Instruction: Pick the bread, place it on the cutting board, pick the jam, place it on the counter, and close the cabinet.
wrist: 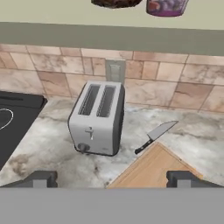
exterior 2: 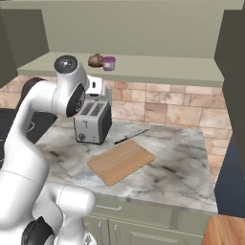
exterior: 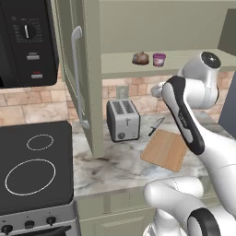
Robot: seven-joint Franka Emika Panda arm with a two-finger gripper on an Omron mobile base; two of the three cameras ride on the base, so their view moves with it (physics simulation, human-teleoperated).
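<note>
The bread [exterior: 140, 58] [exterior 2: 95, 60], a lumpy brown roll, sits on the lower shelf of the open cabinet [exterior: 87, 69], with the purple jam [exterior: 159, 59] [exterior 2: 108, 63] just to its right. In the hand view both peek in at the top edge: bread [wrist: 116, 2], jam [wrist: 166, 6]. The cutting board [exterior: 166, 150] [exterior 2: 122, 161] [wrist: 153, 168] lies bare on the marbled counter [exterior: 115, 168] [exterior 2: 177, 162]. My gripper [wrist: 112, 179] is open with nothing between its fingertips [wrist: 41, 179]. It hovers over the counter in front of the toaster, below the shelf.
A silver toaster [exterior: 123, 120] [exterior 2: 92, 122] [wrist: 98, 118] stands at the back of the counter, with a knife [exterior: 156, 126] [exterior 2: 130, 137] [wrist: 155, 135] beside the board's far corner. The black stove top [exterior: 34, 166] lies left, under a microwave [exterior: 25, 41]. The open cabinet door [exterior: 76, 78] juts out.
</note>
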